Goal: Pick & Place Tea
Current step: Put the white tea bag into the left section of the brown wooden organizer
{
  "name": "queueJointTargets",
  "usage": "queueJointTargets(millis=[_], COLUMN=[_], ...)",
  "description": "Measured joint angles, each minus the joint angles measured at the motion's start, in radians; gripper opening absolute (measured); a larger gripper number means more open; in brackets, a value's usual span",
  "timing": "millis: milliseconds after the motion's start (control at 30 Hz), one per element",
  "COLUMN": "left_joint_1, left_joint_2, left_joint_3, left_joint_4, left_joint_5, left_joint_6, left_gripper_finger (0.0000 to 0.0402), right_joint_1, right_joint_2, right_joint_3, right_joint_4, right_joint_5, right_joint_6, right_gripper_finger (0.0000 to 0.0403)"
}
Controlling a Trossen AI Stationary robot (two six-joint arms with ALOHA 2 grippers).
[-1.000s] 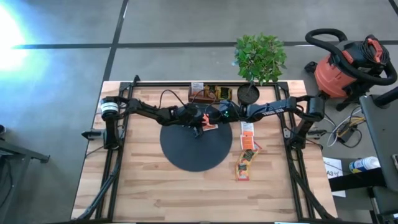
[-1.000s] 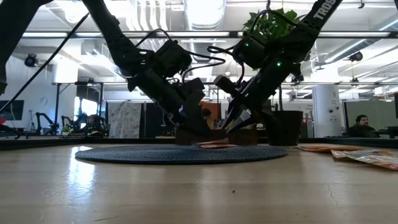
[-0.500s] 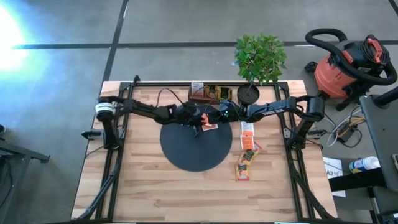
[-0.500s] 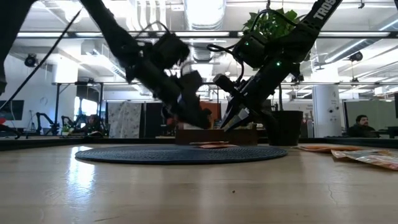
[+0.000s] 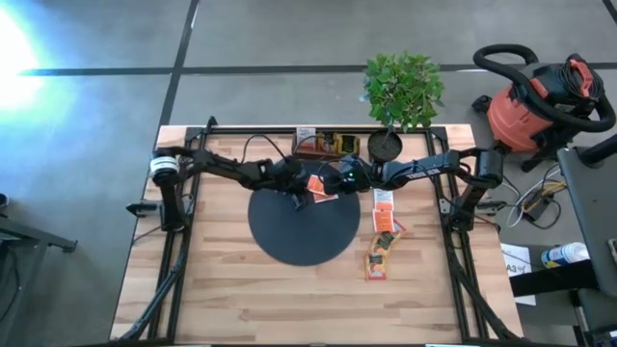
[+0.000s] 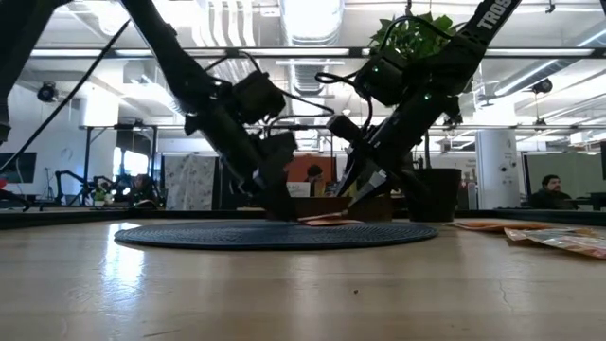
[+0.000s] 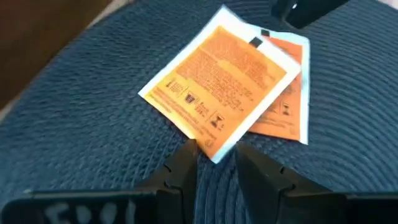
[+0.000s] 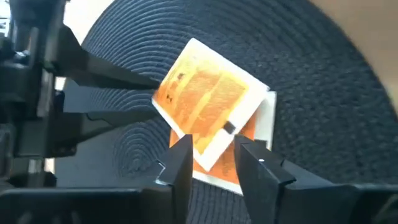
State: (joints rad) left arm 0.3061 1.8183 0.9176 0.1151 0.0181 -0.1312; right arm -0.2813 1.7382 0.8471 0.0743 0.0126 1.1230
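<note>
Orange tea sachets (image 7: 221, 87) lie stacked on the black mat's (image 5: 289, 236) far edge, both end effectors, left (image 7: 214, 165) and right (image 8: 211, 163), parted and empty at opposite corners, so one should lift only the top sachet cleanly.

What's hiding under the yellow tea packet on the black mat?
An orange-red tea sachet lies under the yellow sachet, sticking out along one side. Most of it is covered. Both lie on the black mat.
</note>
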Motion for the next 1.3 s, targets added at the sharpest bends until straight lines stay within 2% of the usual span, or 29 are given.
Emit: queueJointTargets(millis=[200,367,533,833,1033,1300], left_joint_1=[0.002,0.002,0.001,0.000,0.000,0.000], left_joint_2=[0.051,0.072,0.103,0.132,0.132,0.132], left_joint_3=[0.002,0.007,0.031,0.071,0.063,0.064], left_joint_4=[0.079,0.113,0.117,0.110,0.111,0.107], left_joint_5=[0.025,0.033,0.051,0.070,0.071,0.072], left_joint_6=[-0.031,-0.040,-0.064,-0.081,-0.079,-0.078], left_gripper_finger=[0.0106,0.0106,0.0106,0.0106,0.0106,0.0106], right_joint_1=[-0.003,-0.013,-0.031,-0.037,-0.041,-0.046], right_joint_2=[0.000,0.000,0.011,0.076,0.016,-0.050], right_joint_3=[0.000,-0.002,-0.006,0.000,-0.003,-0.002], right_joint_4=[-0.032,-0.035,-0.043,-0.011,-0.041,-0.225], right_joint_5=[0.016,0.063,0.063,-0.004,-0.010,0.061], right_joint_6=[0.010,0.000,-0.005,0.000,-0.045,-0.071], right_gripper_finger=[0.0153,0.0170,0.0171,0.0167,0.0158,0.0159])
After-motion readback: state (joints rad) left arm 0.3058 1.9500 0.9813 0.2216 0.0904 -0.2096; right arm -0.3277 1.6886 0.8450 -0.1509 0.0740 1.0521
